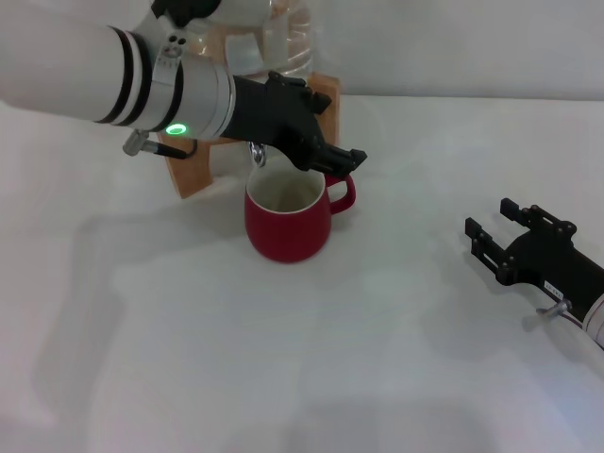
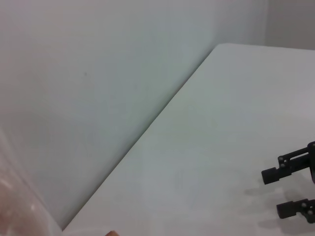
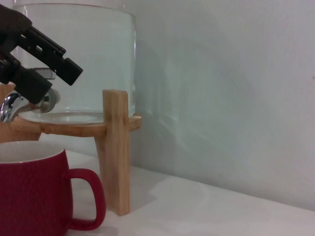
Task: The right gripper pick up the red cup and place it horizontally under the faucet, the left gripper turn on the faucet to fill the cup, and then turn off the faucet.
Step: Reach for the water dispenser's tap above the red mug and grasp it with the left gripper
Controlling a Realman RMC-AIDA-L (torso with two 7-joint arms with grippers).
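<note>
Nearest the head camera, the right gripper (image 1: 493,226), a black two-fingered claw with angular pronged tips, is resting low on the white table (image 1: 283,377) at the robot's right, well apart from the cup, with its two fingers (image 2: 285,168) standing spread and nothing between them. Farther in, the red cup (image 1: 288,219), a squat rounded dark-red ceramic mug with a white inside, is sitting upright on the table directly below the faucet (image 1: 257,154), its loop handle (image 1: 342,193) pointing toward the robot's right. That faucet, a small shiny chrome tap with a downward spout (image 3: 10,105), is poking out just above the cup's rim (image 3: 27,147), and no stream is showing between spout and cup. Over it, the left gripper (image 1: 326,156), a matching black claw on a white-silver banded arm (image 1: 104,71) with a glowing green light (image 1: 176,130), is reaching across from the robot's left and hanging right at the tap, its pronged tips (image 3: 59,61) extending past the tap above the cup's handle side; its fingers are wide open, not closing on the lever. Behind the tap, the clear water jar (image 3: 83,59) is sitting in a light wooden stand (image 3: 115,147) whose legs are standing on the table just behind the cup, against a plain pale wall (image 2: 98,73).
</note>
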